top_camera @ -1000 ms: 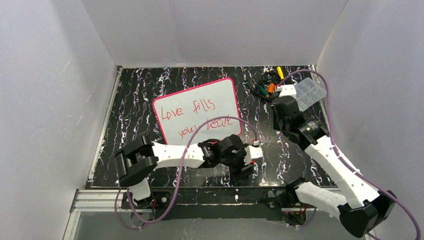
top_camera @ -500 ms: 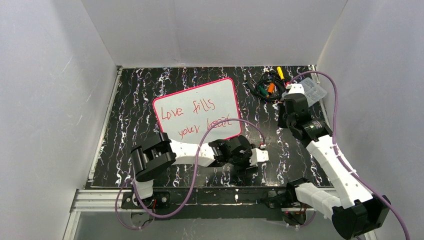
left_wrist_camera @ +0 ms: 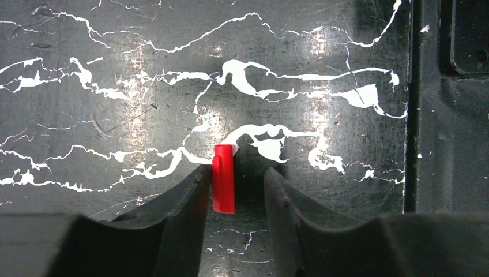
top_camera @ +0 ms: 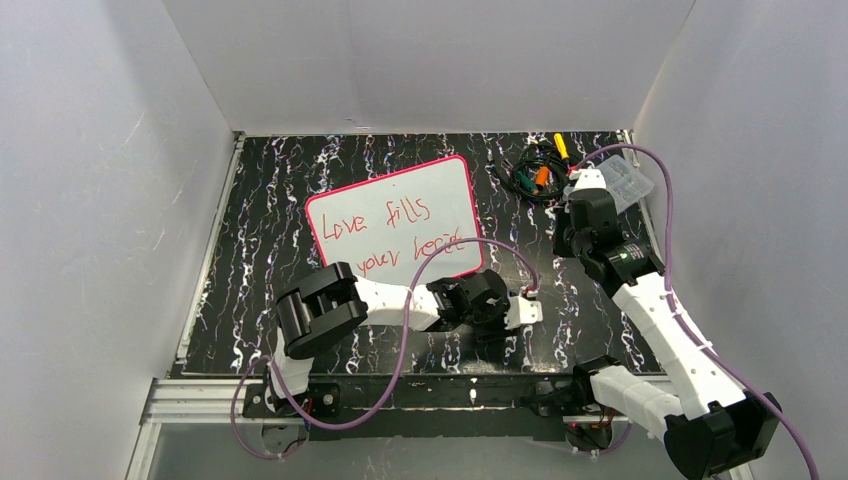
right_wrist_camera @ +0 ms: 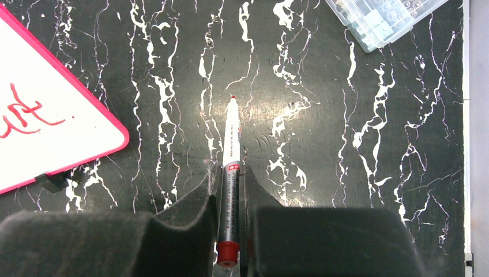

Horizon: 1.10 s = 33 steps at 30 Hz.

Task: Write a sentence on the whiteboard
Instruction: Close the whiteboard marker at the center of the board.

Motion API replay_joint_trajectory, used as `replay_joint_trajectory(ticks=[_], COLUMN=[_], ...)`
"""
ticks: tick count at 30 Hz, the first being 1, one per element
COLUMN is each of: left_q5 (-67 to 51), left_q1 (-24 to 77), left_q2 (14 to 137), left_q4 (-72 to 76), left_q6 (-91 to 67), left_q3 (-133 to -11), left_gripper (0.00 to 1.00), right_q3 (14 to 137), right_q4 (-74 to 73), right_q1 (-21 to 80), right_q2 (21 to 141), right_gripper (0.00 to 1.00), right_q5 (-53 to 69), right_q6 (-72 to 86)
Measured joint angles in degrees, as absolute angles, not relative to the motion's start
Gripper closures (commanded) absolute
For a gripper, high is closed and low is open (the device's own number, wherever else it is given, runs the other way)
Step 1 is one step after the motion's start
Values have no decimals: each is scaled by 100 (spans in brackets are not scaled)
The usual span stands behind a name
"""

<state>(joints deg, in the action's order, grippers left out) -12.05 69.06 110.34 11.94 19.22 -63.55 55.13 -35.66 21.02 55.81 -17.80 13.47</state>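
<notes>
While the left arm is lying folded low across the near table edge, the left gripper (left_wrist_camera: 236, 171) is standing part open, a red marker cap (left_wrist_camera: 224, 179) touching only its 9 o'clock finger. The right arm is reaching toward 12 o'clock, the right gripper (right_wrist_camera: 229, 173) clamping an uncapped red marker (right_wrist_camera: 230, 141) whose tip is pointing to 12 o'clock over the marbled table (right_wrist_camera: 346, 173). The whiteboard (top_camera: 440, 190) carrying the sentence (top_camera: 345, 228) is lying at the marker's 9 o'clock, with a clear compartment box (right_wrist_camera: 383, 17) sitting at 1 o'clock.
</notes>
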Motion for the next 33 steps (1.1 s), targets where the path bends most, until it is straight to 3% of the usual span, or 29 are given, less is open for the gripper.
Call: replay_joint_trajectory(ticks=[5, 11, 21, 27, 33], left_q5=[-1173, -1151, -779, -779, -1782], left_q1=[6895, 6895, 6895, 6543, 5177], left_q2=[11037, 11037, 10715, 9299, 7712], left_q4=[1111, 934, 832, 189, -845], left_q6=[1938, 1938, 1485, 797, 377], left_q3=[-6377, -6436, -6114, -5448, -5645], left_gripper=[76, 100, 100, 100, 100], right_q3=[5448, 5448, 5448, 5459, 5599], right_q4=[-3542, -3538, -3568, -3627, -3642], right_q1=[2102, 2102, 2102, 2102, 2102], right_q2=[5572, 5544, 5242, 4827, 4584], right_gripper=[99, 99, 99, 99, 99], right_q5=[-1756, -1752, -1332, -451, 932], right_q6=[1347, 1347, 1291, 1173, 987])
